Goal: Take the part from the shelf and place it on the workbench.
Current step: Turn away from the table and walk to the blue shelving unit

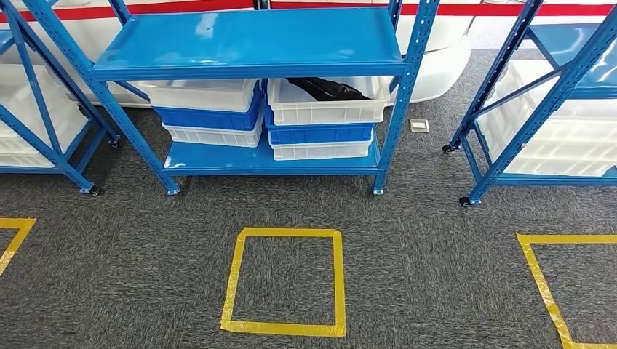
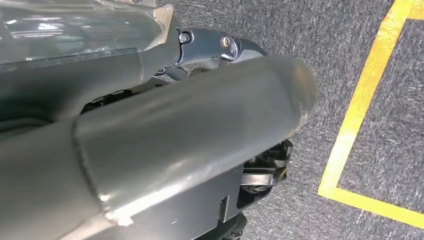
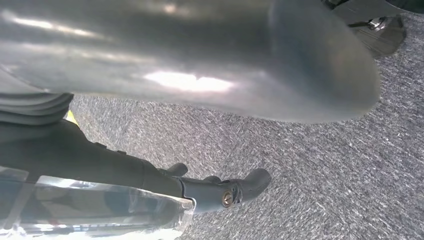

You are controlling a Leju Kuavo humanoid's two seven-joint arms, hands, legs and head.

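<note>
Left hand [image 2: 200,150] and right hand [image 3: 210,60] hanging over carpet — empty, fingers loosely apart. Black part [image 1: 327,89] lying in the upper white bin [image 1: 327,109] on the blue shelf [image 1: 247,43] ahead. Probably rigid, fairly light, elongated — best gripped mid-length.

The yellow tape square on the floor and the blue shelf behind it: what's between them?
Bare grey carpet, as the head view shows. Nothing lies between the yellow tape square and the blue shelf.

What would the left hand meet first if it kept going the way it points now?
Most likely the grey carpet: the left hand hangs pointing down at the floor, with nothing seen between. Yellow tape lies just beside that line; depth is unclear.
</note>
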